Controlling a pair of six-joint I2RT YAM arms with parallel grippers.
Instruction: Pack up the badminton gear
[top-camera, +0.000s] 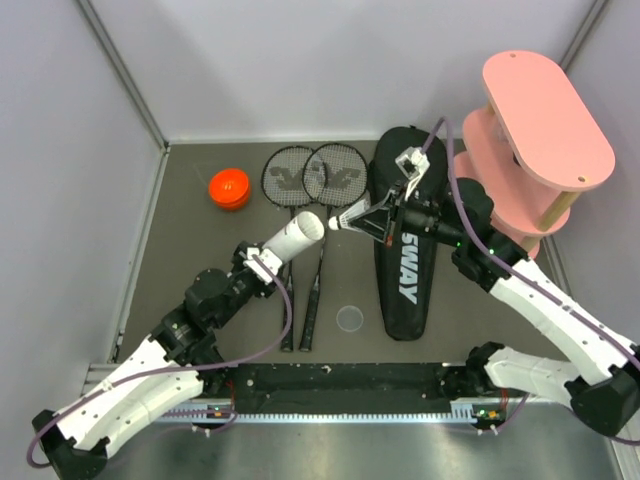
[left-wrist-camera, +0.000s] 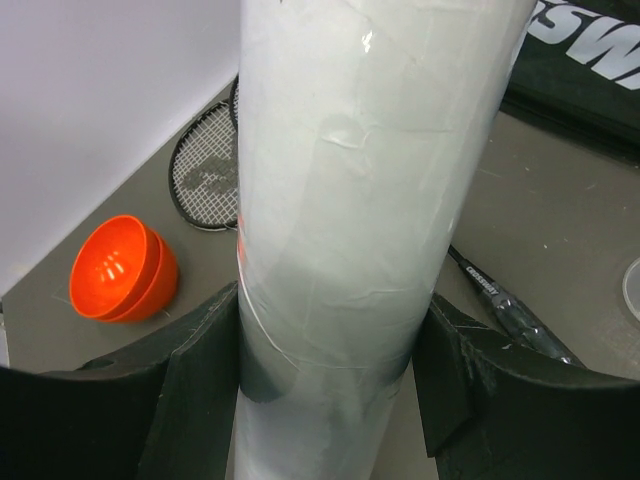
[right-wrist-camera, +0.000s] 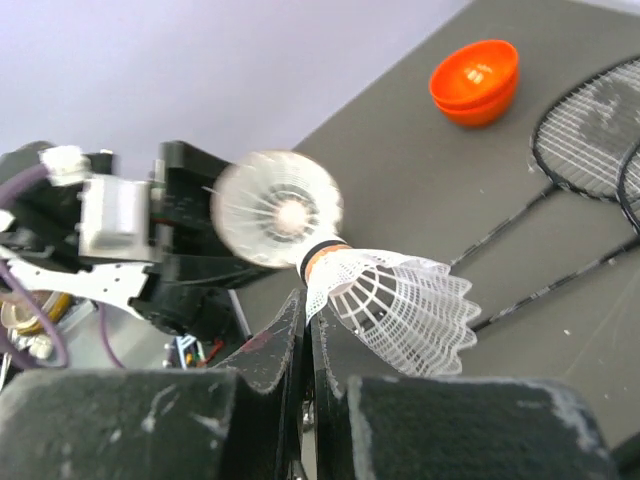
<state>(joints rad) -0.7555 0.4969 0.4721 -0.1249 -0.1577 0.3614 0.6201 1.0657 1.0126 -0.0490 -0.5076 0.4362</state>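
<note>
My left gripper (top-camera: 262, 262) is shut on the long white tube (top-camera: 292, 238) and holds it tilted, open end up and to the right. In the left wrist view the tube (left-wrist-camera: 360, 200) fills the gap between the fingers (left-wrist-camera: 200, 390). My right gripper (top-camera: 372, 222) is shut on the skirt edge of a white shuttlecock (top-camera: 350, 217), its cork end just at the tube's mouth (right-wrist-camera: 278, 208). The shuttlecock (right-wrist-camera: 400, 300) has an orange band. Two stacked orange bowls lie at the far left. Two black rackets (top-camera: 300, 180) lie side by side. The black bag (top-camera: 405, 255) lies to their right.
The pink tiered shelf (top-camera: 530, 140) stands at the far right, close behind my right arm. A small clear disc (top-camera: 350, 318) lies on the mat near the bag's near end. Grey walls close in the left, far and right sides.
</note>
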